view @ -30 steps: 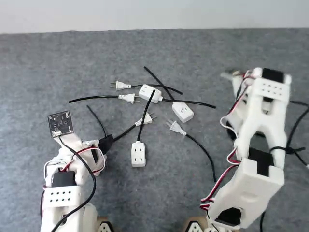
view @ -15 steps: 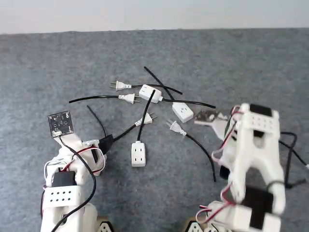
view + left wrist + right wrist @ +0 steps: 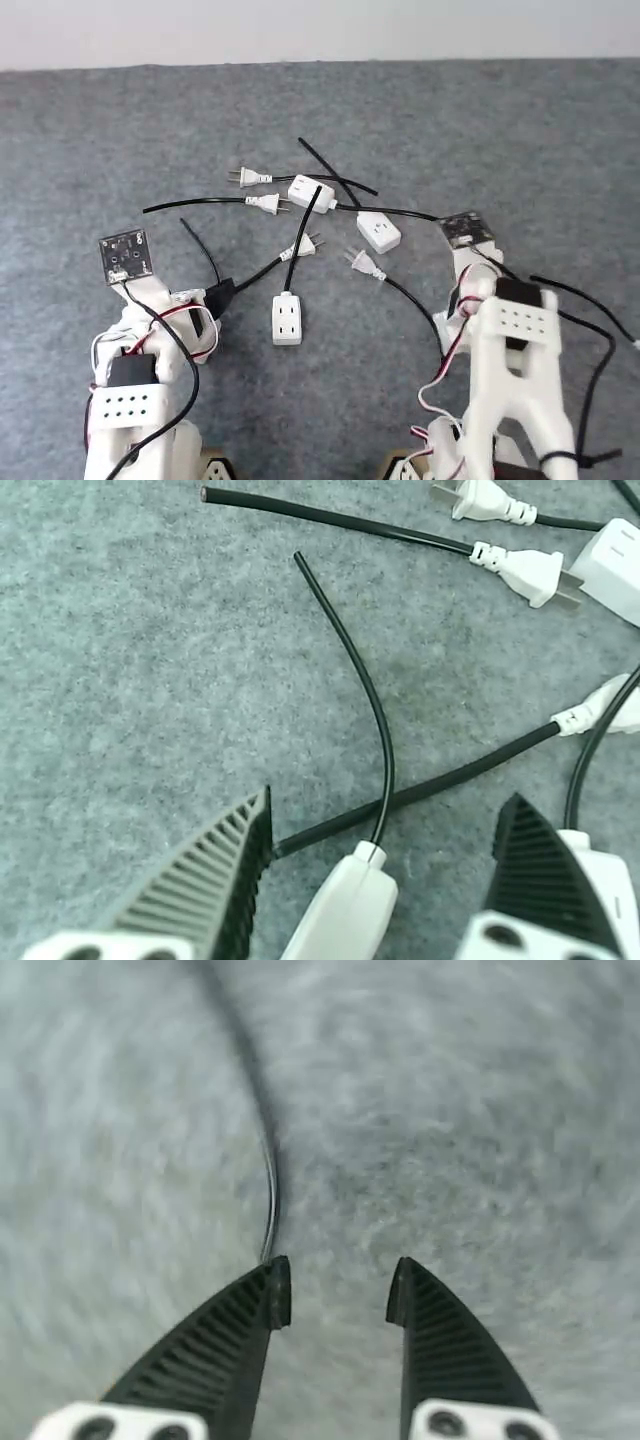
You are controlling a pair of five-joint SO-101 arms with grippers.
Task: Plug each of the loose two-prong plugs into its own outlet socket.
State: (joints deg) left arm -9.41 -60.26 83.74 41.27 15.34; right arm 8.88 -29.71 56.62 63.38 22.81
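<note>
right arm (image 3: 515,345) dropped from raised pose, right gripper (image 3: 338,1290) fingers spread over fuzzy grey desk (image 3: 500,120) by thin black cable (image 3: 262,1110), left gripper (image 3: 390,820) unmoved, fingers parted, white plugs (image 3: 365,263) loose mid-desk beside boxy outlets (image 3: 287,318)

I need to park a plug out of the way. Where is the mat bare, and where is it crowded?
Bare grey felt mat runs along the far edge beyond the white two-prong plugs, and between the left arm and right arm, nearer than the white oblong outlet block. The middle is crowded: black cords, plugs and white outlet cubes cross there.
</note>
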